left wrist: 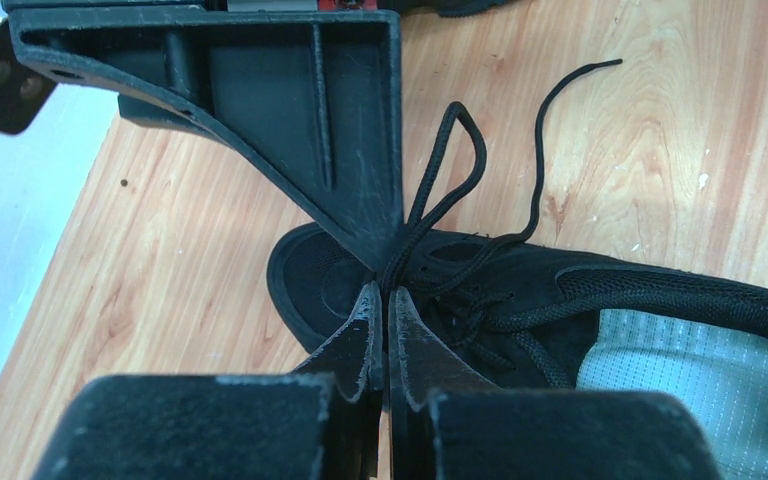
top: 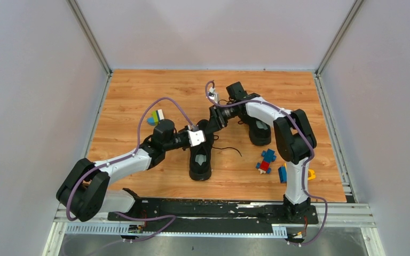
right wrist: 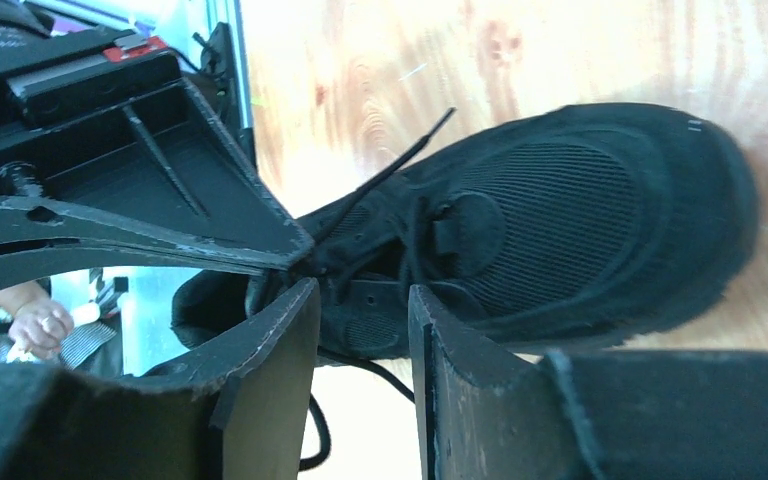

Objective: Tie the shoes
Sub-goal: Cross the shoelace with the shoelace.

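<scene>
Near sneaker (top: 200, 162) judged not yet tied: left gripper (left wrist: 387, 295) clenched on its lace loop (left wrist: 480, 160), right gripper (right wrist: 360, 300) released beside it.

We see a wood-grain table (top: 139, 90) enclosed by plain pale walls (top: 213, 32) on three sides, aluminium rails (top: 92, 37) in the far corners, evenly lit.

Left arm (top: 123, 160) is reaching forward-right, left pincer (left wrist: 382, 295) clamping fully closed. Right arm (top: 267, 112) is angling back leftward, right pincer (right wrist: 360, 295) sitting with jaws parted, tips almost touching the left's.
</scene>
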Controlling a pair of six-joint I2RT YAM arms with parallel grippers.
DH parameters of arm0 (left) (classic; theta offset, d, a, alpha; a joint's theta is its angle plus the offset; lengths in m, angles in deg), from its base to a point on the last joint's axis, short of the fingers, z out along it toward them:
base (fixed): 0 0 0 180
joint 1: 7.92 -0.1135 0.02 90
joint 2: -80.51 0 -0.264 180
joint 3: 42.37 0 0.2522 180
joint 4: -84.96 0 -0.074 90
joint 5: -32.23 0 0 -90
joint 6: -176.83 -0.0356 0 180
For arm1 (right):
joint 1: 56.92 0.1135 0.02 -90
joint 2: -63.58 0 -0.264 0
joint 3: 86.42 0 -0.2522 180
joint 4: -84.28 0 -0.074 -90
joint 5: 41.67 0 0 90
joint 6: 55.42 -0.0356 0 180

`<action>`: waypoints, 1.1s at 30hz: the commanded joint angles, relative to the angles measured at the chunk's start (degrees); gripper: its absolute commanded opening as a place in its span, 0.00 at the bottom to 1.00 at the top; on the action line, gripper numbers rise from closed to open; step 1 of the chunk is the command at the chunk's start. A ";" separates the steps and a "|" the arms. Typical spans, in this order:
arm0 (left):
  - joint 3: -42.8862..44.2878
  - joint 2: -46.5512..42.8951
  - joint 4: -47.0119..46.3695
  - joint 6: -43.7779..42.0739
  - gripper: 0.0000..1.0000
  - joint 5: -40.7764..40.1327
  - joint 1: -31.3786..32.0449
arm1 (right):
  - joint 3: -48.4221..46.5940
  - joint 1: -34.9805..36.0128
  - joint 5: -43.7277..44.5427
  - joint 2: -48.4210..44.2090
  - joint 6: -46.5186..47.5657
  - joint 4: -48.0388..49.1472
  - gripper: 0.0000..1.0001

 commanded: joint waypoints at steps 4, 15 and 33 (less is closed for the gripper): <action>0.01 -1.05 -3.27 -1.61 0.00 0.04 0.01 | -0.51 1.36 -5.53 -1.18 2.08 -0.71 0.40; -0.67 -1.06 -4.09 -1.38 0.00 -0.57 0.05 | -0.59 1.94 -10.81 0.77 2.46 -2.58 0.40; -2.24 -1.99 -5.82 -0.77 0.00 0.53 0.08 | -2.70 -2.07 -5.51 1.65 2.42 -2.71 0.36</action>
